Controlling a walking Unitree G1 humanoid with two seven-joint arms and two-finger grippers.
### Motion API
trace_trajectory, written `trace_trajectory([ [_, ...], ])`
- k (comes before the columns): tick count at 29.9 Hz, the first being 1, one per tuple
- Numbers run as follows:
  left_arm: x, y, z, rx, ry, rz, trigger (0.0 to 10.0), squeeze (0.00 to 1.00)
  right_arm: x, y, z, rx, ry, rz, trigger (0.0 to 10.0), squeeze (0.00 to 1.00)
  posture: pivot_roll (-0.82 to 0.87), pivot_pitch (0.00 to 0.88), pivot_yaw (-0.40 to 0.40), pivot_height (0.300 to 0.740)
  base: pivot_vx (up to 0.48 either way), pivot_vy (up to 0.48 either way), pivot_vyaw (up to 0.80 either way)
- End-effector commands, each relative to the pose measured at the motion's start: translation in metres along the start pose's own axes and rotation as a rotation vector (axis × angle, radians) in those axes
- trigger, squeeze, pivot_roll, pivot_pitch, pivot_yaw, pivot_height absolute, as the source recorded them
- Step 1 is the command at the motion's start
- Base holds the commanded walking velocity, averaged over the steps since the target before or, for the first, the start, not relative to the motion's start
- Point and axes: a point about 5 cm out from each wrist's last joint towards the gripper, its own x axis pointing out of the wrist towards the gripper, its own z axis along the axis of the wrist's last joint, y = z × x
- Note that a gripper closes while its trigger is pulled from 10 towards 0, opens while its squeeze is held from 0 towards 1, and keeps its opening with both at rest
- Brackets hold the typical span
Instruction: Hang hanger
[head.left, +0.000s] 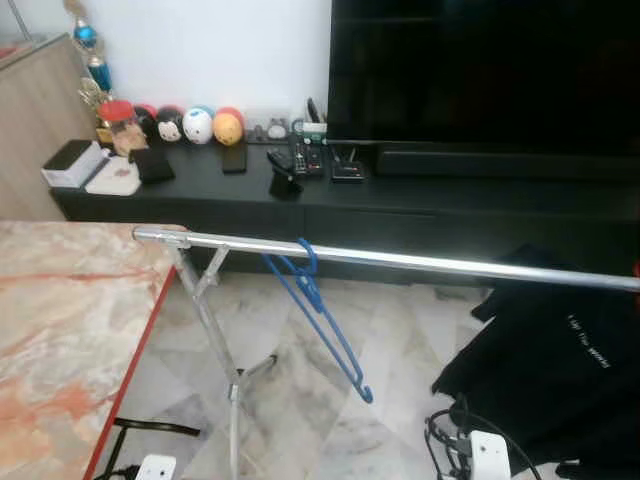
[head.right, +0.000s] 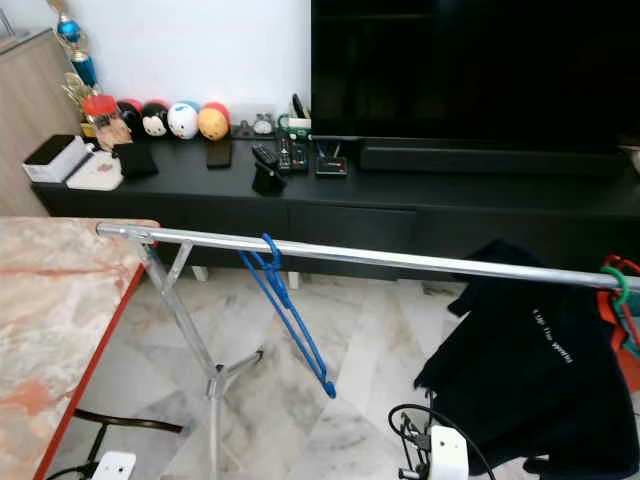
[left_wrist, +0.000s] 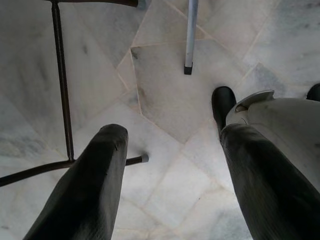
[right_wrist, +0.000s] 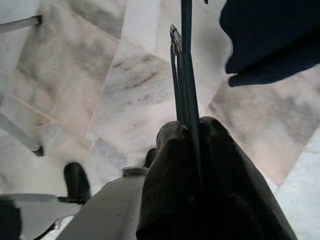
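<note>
A blue hanger (head.left: 318, 305) hangs by its hook on the silver rail (head.left: 430, 263) of a clothes rack, near the rail's left end. In the right wrist view my right gripper (right_wrist: 192, 126) is shut on a thin dark green hanger (right_wrist: 186, 60), whose rods run out from between the fingers above the marble floor. My left gripper (left_wrist: 170, 137) points down at the floor, open, with nothing between its fingers (left_wrist: 95, 175). A green hook and a red hanger (head.right: 617, 285) show at the rail's right end.
A black garment (head.left: 560, 370) hangs under the rail on the right. The rack's legs (head.left: 215, 330) stand beside a marble table (head.left: 60, 330) on the left. Behind are a black TV console (head.left: 400, 195) with small items and a TV. Cables and white parts of my arms show above the floor.
</note>
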Motion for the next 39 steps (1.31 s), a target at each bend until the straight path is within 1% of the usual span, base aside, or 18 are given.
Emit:
trace_trajectory([
  [1,-0.001,-0.001,-0.006,0.0,0.022,0.003,10.0,0.0,0.0,-0.006,0.005,-0.011,-0.029,-0.019,10.0,0.0,-0.06,0.0,0.01,0.74,0.0,0.0,0.0],
  [3,-0.001,0.0,-0.006,-0.006,0.02,0.007,10.0,0.0,0.0,-0.01,0.014,-0.019,-0.079,-0.042,10.0,0.0,-0.07,0.0,0.009,0.74,0.0,0.0,0.0],
  [5,-0.001,0.0,-0.006,-0.004,0.021,0.008,10.0,0.0,0.001,-0.007,0.019,-0.023,-0.104,-0.044,10.0,0.0,-0.07,0.0,0.009,0.74,0.0,0.0,0.0],
  [7,-0.001,0.0,-0.007,0.0,0.022,0.01,10.0,0.0,0.001,-0.002,0.029,-0.042,-0.175,-0.051,10.0,0.0,-0.07,0.0,0.009,0.74,0.0,0.0,0.0],
  [10,-0.001,0.001,-0.007,0.002,0.023,0.013,10.0,0.0,-0.001,-0.007,0.041,-0.053,-0.273,-0.076,10.0,0.0,-0.08,0.0,0.01,0.74,0.0,0.0,0.0],
  [11,-0.001,0.001,-0.007,0.004,0.023,0.014,10.0,0.0,-0.003,-0.008,0.05,-0.07,-0.327,-0.083,10.0,0.0,-0.09,0.0,0.011,0.74,0.0,0.0,0.0],
  [12,-0.001,0.001,-0.007,0.007,0.023,0.015,10.0,0.0,-0.006,-0.007,0.064,-0.113,-0.423,-0.086,10.0,0.0,-0.09,0.0,0.012,0.74,0.0,0.0,0.0],
  [13,-0.001,0.001,-0.007,0.008,0.023,0.015,10.0,0.0,-0.007,-0.006,0.069,-0.132,-0.462,-0.084,10.0,0.0,-0.09,0.0,0.012,0.74,0.0,0.0,0.0],
  [14,-0.001,0.001,-0.007,0.012,0.023,0.014,10.0,0.0,-0.012,-0.002,0.08,-0.147,-0.551,-0.077,10.0,0.0,-0.09,0.0,0.012,0.74,0.0,0.0,0.0],
  [16,-0.001,0.001,-0.007,0.013,0.023,0.015,10.0,0.0,-0.014,-0.001,0.084,-0.142,-0.585,-0.075,10.0,0.0,-0.09,0.0,0.012,0.74,0.0,0.0,0.0],
  [18,-0.001,0.001,-0.007,0.016,0.023,0.018,10.0,0.0,-0.026,0.009,0.094,-0.166,-0.703,-0.063,10.0,0.0,-0.09,0.0,0.013,0.74,0.0,0.0,0.0],
  [19,-0.001,0.001,-0.007,0.016,0.023,0.018,10.0,0.0,-0.026,0.009,0.094,-0.166,-0.703,-0.063,10.0,0.0,-0.09,0.0,0.013,0.74,0.0,0.0,0.0],
  [22,-0.001,0.002,-0.007,0.02,0.022,0.021,10.0,0.0,-0.032,0.018,0.103,-0.19,-0.78,-0.054,10.0,0.0,-0.1,0.0,0.016,0.74,0.0,0.0,0.0],
  [25,-0.001,0.002,-0.006,0.021,0.021,0.023,10.0,0.0,-0.038,0.021,0.112,-0.188,-0.839,-0.059,10.0,0.0,-0.1,0.0,0.012,0.74,0.0,0.0,0.0],
  [27,-0.001,0.002,-0.006,0.02,0.021,0.024,10.0,0.0,-0.039,0.021,0.113,-0.187,-0.846,-0.061,10.0,0.0,-0.1,0.0,0.012,0.74,0.0,0.0,0.0],
  [30,-0.001,0.002,-0.006,0.02,0.021,0.024,10.0,0.0,-0.045,0.023,0.111,-0.236,-0.854,-0.062,10.0,0.0,-0.11,0.0,0.015,0.74,0.0,0.0,0.0],
  [34,-0.001,0.003,-0.006,0.021,0.02,0.024,10.0,0.0,-0.05,0.019,0.121,-0.201,-0.891,-0.085,10.0,0.0,-0.11,0.0,0.017,0.74,0.0,0.0,0.0],
  [39,-0.001,0.002,-0.006,0.026,0.021,0.021,10.0,0.0,-0.049,0.02,0.128,-0.201,-0.894,-0.085,10.0,0.0,-0.11,0.0,0.017,0.74,0.0,0.0,0.0],
])
